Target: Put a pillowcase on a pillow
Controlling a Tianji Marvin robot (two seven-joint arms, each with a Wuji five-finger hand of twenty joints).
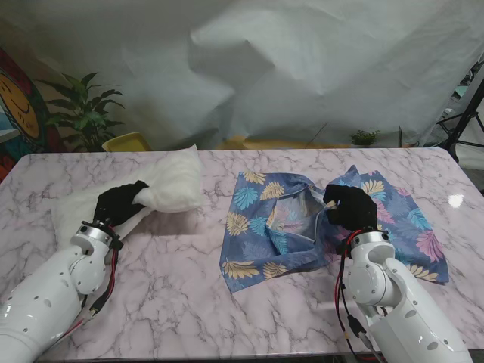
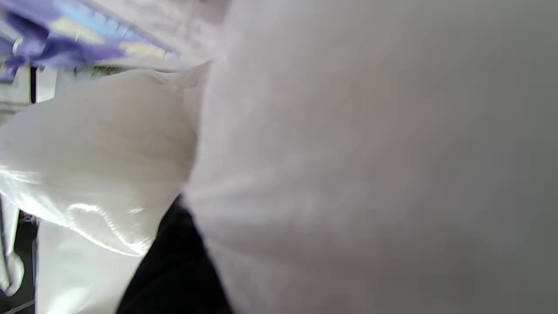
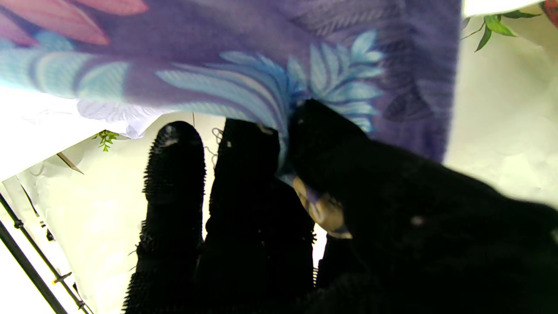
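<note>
A white pillow lies on the left part of the marble table, one end raised. My left hand, in a black glove, holds the pillow's near end; the pillow fills the left wrist view. A blue pillowcase with a leaf print is spread on the right part of the table. My right hand pinches its upper layer at the opening and holds that edge up. In the right wrist view black fingers clamp the blue cloth.
A potted plant and a yellow object stand behind the table's far left edge. A white sheet hangs as backdrop. A black stand rises at the far right.
</note>
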